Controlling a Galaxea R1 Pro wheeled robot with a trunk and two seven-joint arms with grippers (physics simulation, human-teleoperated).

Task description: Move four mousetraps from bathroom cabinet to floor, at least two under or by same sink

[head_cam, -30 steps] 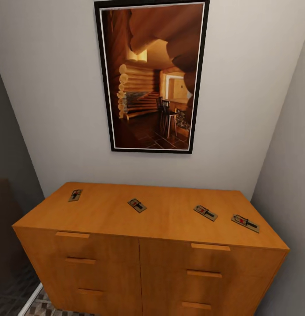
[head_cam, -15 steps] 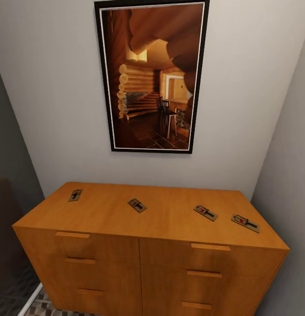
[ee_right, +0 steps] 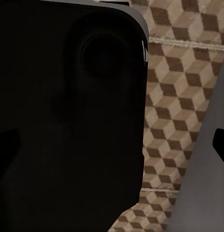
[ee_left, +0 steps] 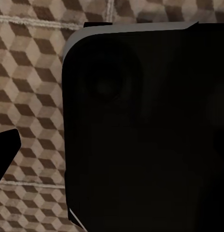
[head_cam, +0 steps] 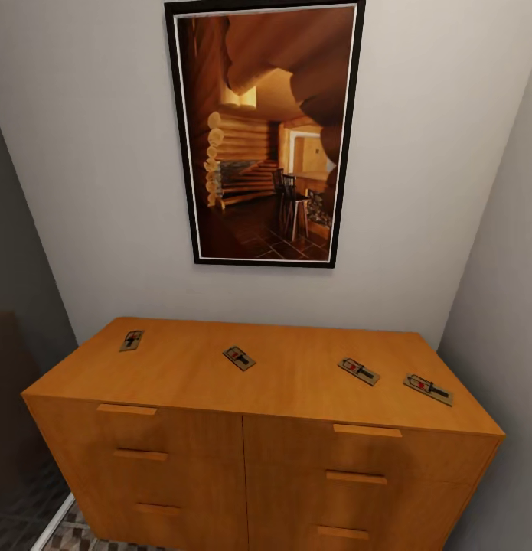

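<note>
The orange-brown cabinet (head_cam: 296, 451) stands against the wall in front of me in the head view. Several mousetraps lie spaced along its top: one at the far left (head_cam: 132, 340), one near the middle (head_cam: 239, 357), and two close together at the right (head_cam: 359, 371) (head_cam: 428, 389). The bathroom floor (head_cam: 74, 536) shows at the cabinet's lower left. In both wrist views the cube-patterned floor (ee_left: 30, 72) (ee_right: 179, 106) lies below, beside my black body. My left gripper (ee_left: 112, 150) and right gripper (ee_right: 112, 145) hang low and open, fingertips (ee_left: 6, 150) (ee_right: 222, 145) at the frame edges, holding nothing.
A tall framed picture (head_cam: 266, 138) hangs on the wall above the cabinet. A grey wall (head_cam: 503, 306) closes in at the cabinet's right end. A dark panel (head_cam: 13, 383) with a white base strip (head_cam: 55, 520) stands at its left.
</note>
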